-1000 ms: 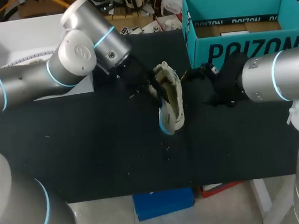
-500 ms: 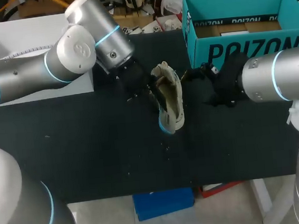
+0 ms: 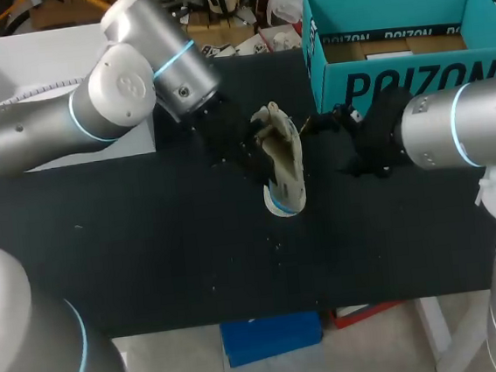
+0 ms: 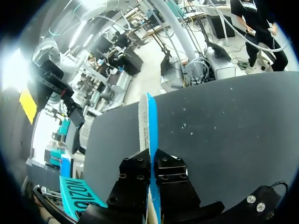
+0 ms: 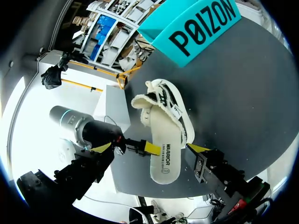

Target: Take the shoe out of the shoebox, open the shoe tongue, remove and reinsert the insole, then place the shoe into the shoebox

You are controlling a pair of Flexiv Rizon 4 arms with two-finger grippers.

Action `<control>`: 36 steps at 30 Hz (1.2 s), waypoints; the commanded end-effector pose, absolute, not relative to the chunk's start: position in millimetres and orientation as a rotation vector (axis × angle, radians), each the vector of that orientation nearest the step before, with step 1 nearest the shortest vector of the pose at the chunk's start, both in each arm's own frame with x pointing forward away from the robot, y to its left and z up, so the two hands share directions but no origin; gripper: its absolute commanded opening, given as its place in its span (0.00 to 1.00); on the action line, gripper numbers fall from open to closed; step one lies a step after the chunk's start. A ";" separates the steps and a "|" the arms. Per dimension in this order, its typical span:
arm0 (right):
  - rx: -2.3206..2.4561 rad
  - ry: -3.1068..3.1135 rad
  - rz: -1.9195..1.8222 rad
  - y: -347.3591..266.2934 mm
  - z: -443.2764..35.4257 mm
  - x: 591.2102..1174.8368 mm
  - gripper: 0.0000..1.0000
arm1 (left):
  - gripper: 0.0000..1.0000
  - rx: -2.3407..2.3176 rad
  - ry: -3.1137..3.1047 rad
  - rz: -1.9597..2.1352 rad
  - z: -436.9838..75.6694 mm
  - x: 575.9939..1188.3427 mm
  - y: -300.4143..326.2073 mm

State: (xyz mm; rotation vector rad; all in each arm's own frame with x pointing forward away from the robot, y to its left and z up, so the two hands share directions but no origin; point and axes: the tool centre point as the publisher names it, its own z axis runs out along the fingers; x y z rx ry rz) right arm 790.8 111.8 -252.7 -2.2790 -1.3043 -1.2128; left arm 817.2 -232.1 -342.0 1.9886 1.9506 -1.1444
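A white shoe (image 3: 281,143) with black stripes lies on the black table, left of the teal shoebox (image 3: 395,75). Its white insole (image 3: 283,202), blue underneath, sticks out of the shoe toward the table's front. My left gripper (image 3: 252,155) is at the shoe's left side, shut on the insole's edge. In the left wrist view the insole (image 4: 148,121) runs edge-on out from between the closed black fingers of the left gripper (image 4: 152,158). My right gripper (image 3: 326,124) stands open to the right of the shoe. In its wrist view the right gripper (image 5: 149,147) faces the shoe (image 5: 163,102) and insole (image 5: 161,161).
A white open box (image 3: 9,77) stands at the back left, partly behind my left arm. The shoebox (image 5: 196,32) holds brown paper. Black tabletop (image 3: 150,266) stretches from the shoe to the front edge.
The left gripper's fingers have closed on the insole's edge. The shoe and insole have swung slightly, now lying straighter toward the front. The right arm has not moved.
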 end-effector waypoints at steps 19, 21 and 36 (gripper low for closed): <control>-2.205 -1.334 -1.122 107.3 -250.9 791.3 1.00 | 0.00 1.856 1.910 -1.182 -357.7 845.7 -243.9; -2.205 -1.334 -1.122 107.3 -250.9 791.3 1.00 | 0.00 1.850 1.915 -1.182 -359.5 850.5 -244.3; -2.205 -1.334 -1.122 107.3 -250.9 791.3 1.00 | 0.00 1.778 2.007 -1.130 -372.0 877.7 -240.5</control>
